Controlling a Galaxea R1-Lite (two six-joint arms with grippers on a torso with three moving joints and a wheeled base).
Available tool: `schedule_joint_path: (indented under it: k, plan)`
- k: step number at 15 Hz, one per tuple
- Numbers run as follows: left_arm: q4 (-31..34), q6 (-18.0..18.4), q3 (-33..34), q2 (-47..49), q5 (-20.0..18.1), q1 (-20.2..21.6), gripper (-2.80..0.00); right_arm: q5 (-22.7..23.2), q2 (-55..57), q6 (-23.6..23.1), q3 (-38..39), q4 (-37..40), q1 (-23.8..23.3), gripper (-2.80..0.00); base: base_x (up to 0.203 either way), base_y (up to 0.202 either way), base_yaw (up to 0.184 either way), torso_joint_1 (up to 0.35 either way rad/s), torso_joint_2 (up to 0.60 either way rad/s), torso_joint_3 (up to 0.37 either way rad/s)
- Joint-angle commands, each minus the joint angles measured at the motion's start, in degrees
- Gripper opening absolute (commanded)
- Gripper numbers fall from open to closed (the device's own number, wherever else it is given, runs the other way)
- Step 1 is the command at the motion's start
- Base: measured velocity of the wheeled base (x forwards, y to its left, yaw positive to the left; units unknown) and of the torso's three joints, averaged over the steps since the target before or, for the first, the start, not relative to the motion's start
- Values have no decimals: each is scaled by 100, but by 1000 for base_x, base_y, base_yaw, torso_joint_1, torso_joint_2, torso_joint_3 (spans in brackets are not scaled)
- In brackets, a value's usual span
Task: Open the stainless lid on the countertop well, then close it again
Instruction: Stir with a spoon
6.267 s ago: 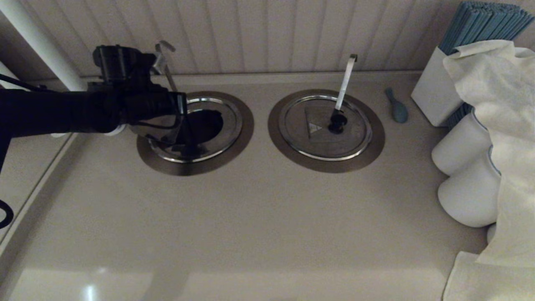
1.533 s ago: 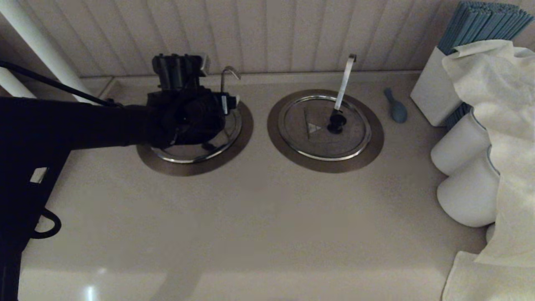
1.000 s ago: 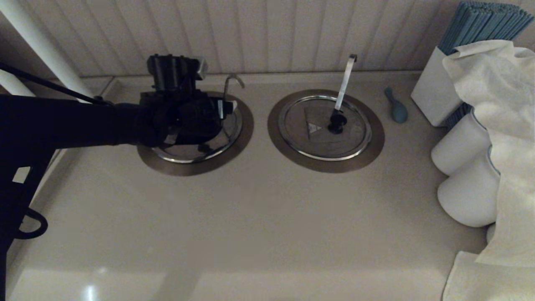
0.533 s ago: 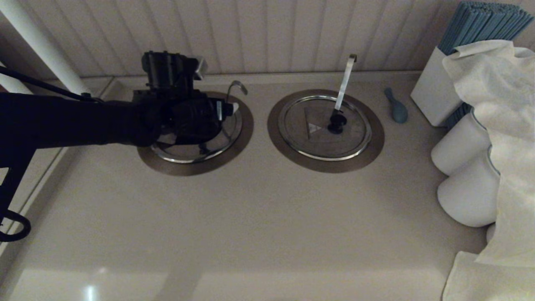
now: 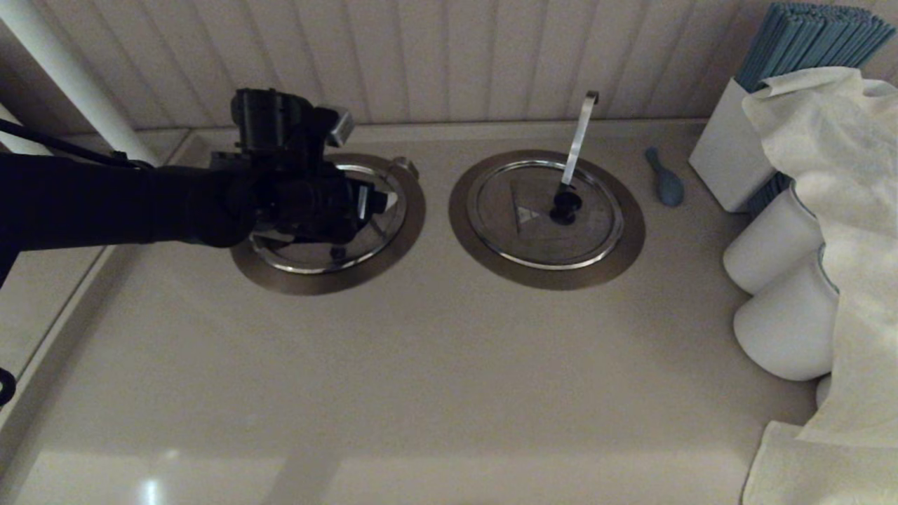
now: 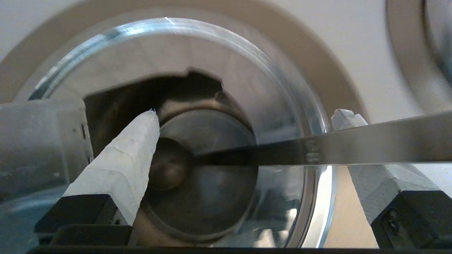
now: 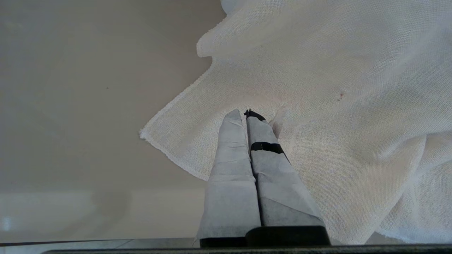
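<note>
The stainless lid (image 5: 316,258) lies flat in the left countertop well, whose brownish flange (image 5: 415,214) rings it; the dark hole is covered. My left gripper (image 5: 354,207) hovers just above the lid, open, holding nothing. In the left wrist view the shiny lid (image 6: 226,67) fills the frame, and the dark knob (image 6: 169,165) sits close to one padded finger (image 6: 123,158). The slim utensil handle (image 6: 353,148) crosses between the fingers, and its hook tip (image 5: 405,165) lies low by the flange. My right gripper (image 7: 246,113) is shut and empty over a white cloth (image 7: 335,88).
The twin lidded well (image 5: 519,238) with its pale slanted handle (image 5: 579,137) is to the right. Beyond it are a blue spoon (image 5: 666,182), a white box of blue sticks (image 5: 729,158), white jars (image 5: 772,256) and the draped cloth (image 5: 849,210). A panelled wall stands behind.
The lid, lifted clear of the well 6 s ago, now lies seated. Over the last second the left arm drew back leftward and the hook-tipped handle sank from upright to low.
</note>
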Motion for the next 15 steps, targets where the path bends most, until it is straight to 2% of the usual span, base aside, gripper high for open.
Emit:
schedule_joint_path:
  k: [1,4,10,15]
  plan:
    - [17,39,63,-75,0,-3,0,2,3,5,5,0,1,-280,0,0,0,0,0,0]
    - [311,31,49,-136,-228,0,0,2,-2,2,2,0,0,-280,0,0,0,0,0,0]
    - [393,31,68,-275,-254,46,0,2,-2,0,-1,0,9,-280,0,0,0,0,0,0]
    - [922,32,4,-561,-456,225,0,2,6,0,-1,0,0,-280,0,0,0,0,0,0]
